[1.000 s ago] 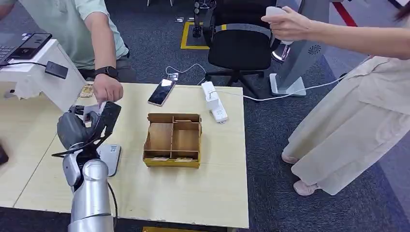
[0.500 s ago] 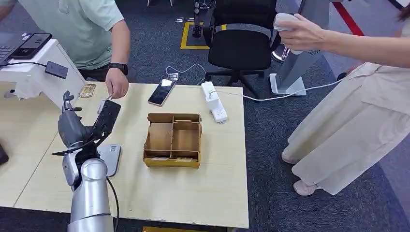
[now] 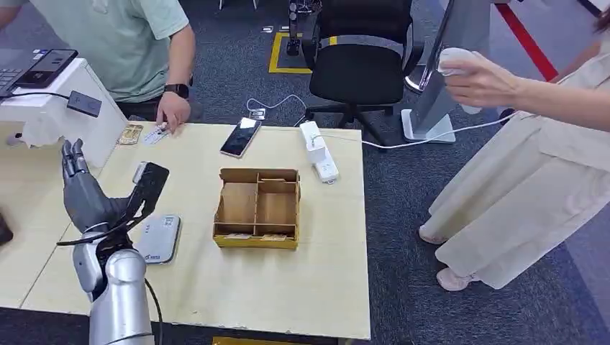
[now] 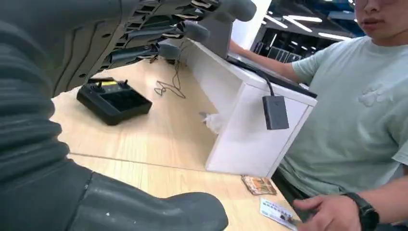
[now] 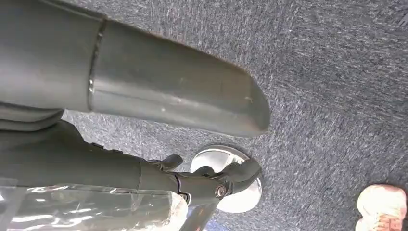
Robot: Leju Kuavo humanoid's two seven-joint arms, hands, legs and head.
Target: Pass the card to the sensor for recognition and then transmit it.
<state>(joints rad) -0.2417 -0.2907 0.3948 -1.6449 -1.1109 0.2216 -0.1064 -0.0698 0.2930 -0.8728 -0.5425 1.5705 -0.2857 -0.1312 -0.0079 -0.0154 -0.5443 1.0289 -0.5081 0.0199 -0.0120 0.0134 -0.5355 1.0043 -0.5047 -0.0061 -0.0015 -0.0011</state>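
The card [image 4: 278, 213] beyond the left hand [image 3: 85, 195] lies partly under a person's hand [image 4: 332, 215], its print too small to read. The right hand [image 5: 144, 125] is cut off by the picture's edge, so its fingers' set cannot be told. The person's arm [image 3: 554, 90] runs off frame.

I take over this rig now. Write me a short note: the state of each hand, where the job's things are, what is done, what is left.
Left hand: raised over the table, fingers apart, holding nothing.
Right hand: hangs over the carpet, grip unclear.
Card: on the table's far edge, under the person's hand.
Sensor: flat on the table beside the left arm.
Done: card lies with the person.
Left: probably nothing, or the next card.
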